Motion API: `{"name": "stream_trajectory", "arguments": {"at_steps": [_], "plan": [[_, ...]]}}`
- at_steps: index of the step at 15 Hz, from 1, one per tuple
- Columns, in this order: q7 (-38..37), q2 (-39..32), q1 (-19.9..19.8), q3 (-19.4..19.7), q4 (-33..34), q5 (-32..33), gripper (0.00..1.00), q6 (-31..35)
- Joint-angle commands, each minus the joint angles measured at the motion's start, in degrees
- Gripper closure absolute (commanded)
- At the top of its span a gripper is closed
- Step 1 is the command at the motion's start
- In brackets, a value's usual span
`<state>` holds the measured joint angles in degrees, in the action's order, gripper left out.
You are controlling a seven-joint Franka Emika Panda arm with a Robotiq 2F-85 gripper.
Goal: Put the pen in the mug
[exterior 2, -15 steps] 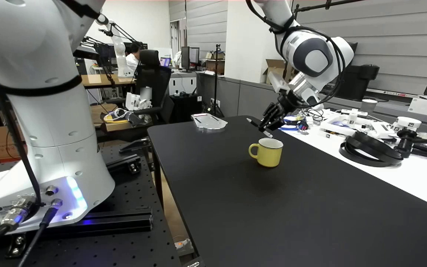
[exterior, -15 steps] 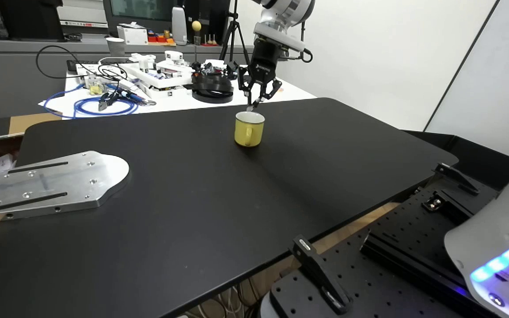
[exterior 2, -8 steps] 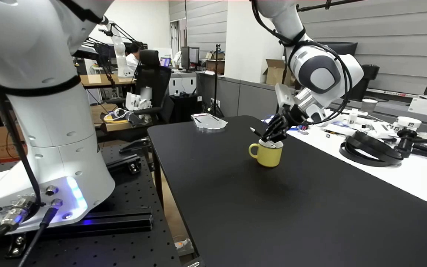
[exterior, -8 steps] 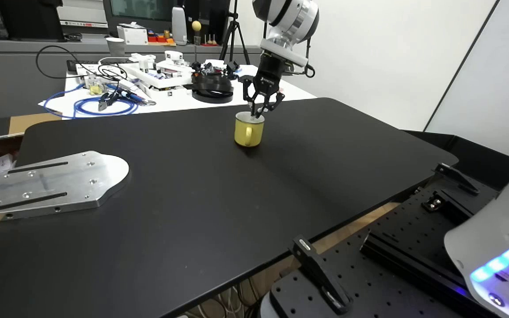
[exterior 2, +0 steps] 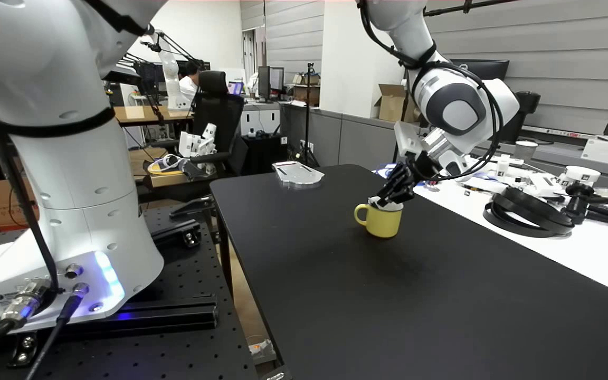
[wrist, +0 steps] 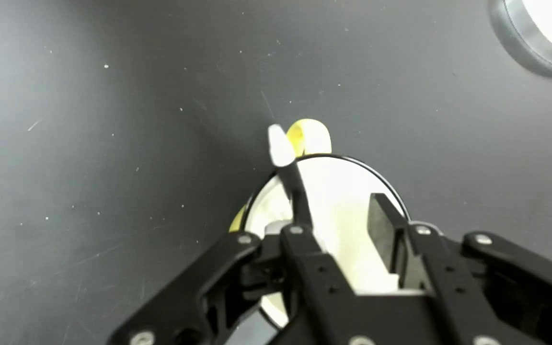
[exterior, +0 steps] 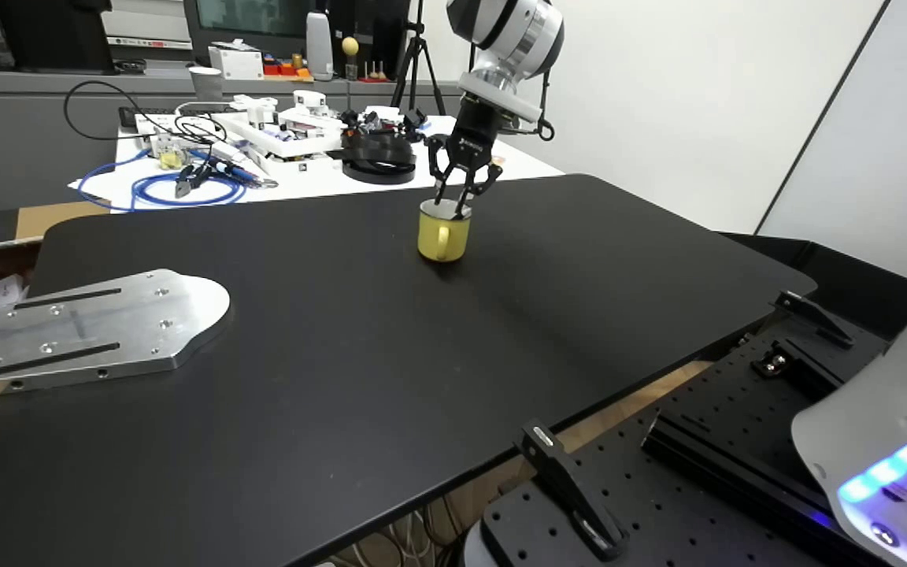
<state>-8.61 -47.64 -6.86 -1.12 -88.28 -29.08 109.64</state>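
Wrist view: jaws parted, gripping nothing, at the mouth of the yellow, white-lined cylindrical mug (wrist: 338,191), presumably to let the thin, dark, white-tipped pen (wrist: 284,157) drop; it slants out beside the mug's handle (wrist: 316,137), likely leaning there, lower end unclear.

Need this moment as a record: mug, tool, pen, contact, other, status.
mug: yellow, upright on the black table
tool: open, fingers apart at the mug's mouth
pen: one white end shows past the mug's edge in the wrist view; lower part mostly hidden by a finger
pen-finger contact: cannot tell
other: metal plate, flat at the table's edge
status: pen looks loose; settled in mug not confirmed
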Motion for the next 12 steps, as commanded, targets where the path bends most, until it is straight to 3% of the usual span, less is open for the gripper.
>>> {"name": "stream_trajectory", "arguments": {"at_steps": [1,6,12], "plan": [[-0.74,1.77,0.06,-0.34,1.43,0.41,0.32,-0.37],[-0.48,5.13,0.22,-0.08,-0.30,0.57,0.01,0.25],[0.94,4.93,0.07,-0.34,0.41,0.70,0.00,-0.15]]}}
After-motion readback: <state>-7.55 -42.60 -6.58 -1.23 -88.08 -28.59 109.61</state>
